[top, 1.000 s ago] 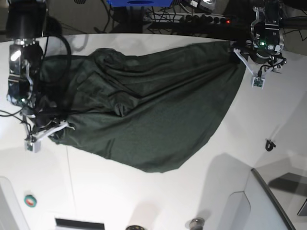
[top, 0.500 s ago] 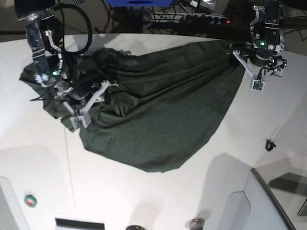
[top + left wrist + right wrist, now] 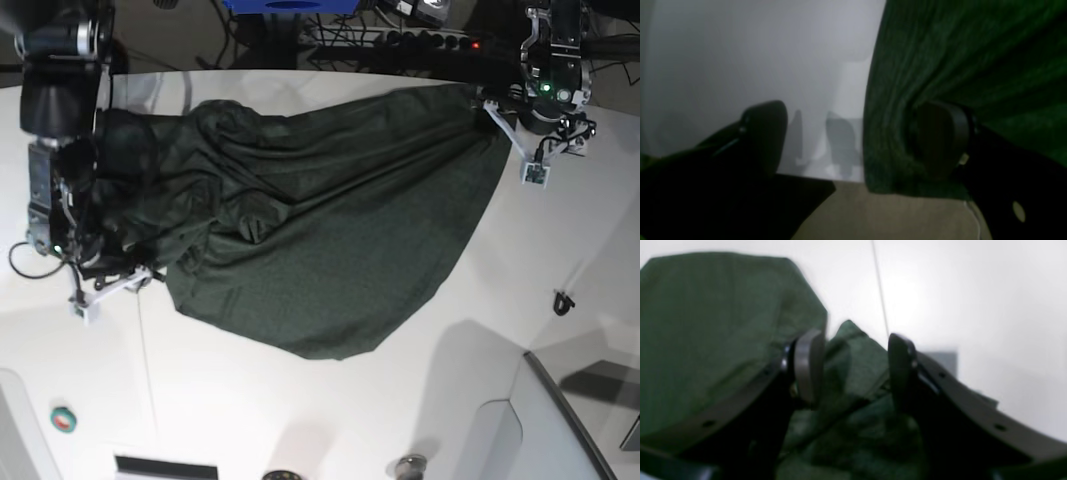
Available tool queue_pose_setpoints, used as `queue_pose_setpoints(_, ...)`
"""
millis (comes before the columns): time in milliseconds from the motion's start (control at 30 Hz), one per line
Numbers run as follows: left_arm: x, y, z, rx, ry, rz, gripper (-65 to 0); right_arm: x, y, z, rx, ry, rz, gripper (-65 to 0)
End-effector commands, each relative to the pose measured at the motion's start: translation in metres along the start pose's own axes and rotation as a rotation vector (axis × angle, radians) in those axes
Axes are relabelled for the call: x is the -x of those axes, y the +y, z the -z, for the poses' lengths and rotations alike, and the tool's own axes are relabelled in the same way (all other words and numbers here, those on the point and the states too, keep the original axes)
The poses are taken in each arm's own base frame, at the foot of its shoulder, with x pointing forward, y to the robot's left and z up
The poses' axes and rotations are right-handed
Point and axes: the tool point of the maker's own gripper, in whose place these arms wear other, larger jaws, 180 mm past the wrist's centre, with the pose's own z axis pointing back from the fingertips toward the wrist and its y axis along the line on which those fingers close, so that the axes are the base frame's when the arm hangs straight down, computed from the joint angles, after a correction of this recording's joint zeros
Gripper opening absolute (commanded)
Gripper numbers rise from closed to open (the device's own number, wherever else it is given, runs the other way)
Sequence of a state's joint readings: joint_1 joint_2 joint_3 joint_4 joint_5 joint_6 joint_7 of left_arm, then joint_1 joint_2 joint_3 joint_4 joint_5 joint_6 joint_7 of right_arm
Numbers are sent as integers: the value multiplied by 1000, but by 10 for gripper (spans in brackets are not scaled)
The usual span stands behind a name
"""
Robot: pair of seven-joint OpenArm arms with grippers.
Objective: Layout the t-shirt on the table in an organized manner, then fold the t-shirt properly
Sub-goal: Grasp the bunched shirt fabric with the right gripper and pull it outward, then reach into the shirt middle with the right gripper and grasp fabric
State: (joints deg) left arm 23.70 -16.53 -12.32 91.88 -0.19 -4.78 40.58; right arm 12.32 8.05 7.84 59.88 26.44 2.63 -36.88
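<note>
The t-shirt (image 3: 320, 220) sprawls wrinkled across the white counter (image 3: 300, 410) — a green tape roll (image 3: 64, 419) lies near its front edge. Left gripper (image 3: 853, 140) gapes wide at the shirt's corner; right gripper (image 3: 853, 370) stands parted over bunched cloth, gripping nothing.

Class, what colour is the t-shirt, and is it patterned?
Dark green, plain: the t-shirt shows best in the base view.
</note>
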Motion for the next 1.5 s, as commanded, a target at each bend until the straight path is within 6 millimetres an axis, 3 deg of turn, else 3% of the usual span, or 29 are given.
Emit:
queue_pose_setpoints(0,-7,9,-3,-22,-23,8,-51,-20,2,0,-4,-35,3,-359)
queue_pose_setpoints(167,0,7,-4,-19,-9,12,-51,-11,-2,11,6,17,29,-386)
queue_pose_setpoints(300,3,7,-4,-18,-4,13,-51,-12,-1,11,3,13,30,-650)
queue_pose_setpoints(467,2,8,-4,-19,-4,15,-51,-32,7,-3,-17,-62,0,-650)
queue_pose_setpoints(733,3,8,-4,-19,-3,15,-51,-101,31,-60,-55,-311,-101,-645)
queue_pose_setpoints(1033,3,8,-4,-19,-3,15,-51,-148,55,-114,-93,-501,-191,-645)
queue_pose_setpoints(1367,1,8,-4,-20,-7,14,-51,-148,95,-169,-196,-641,-339,-648)
queue_pose_setpoints(1467,0,8,-4,-20,-9,13,-51,-130,105,-175,-228,-632,-394,-648)
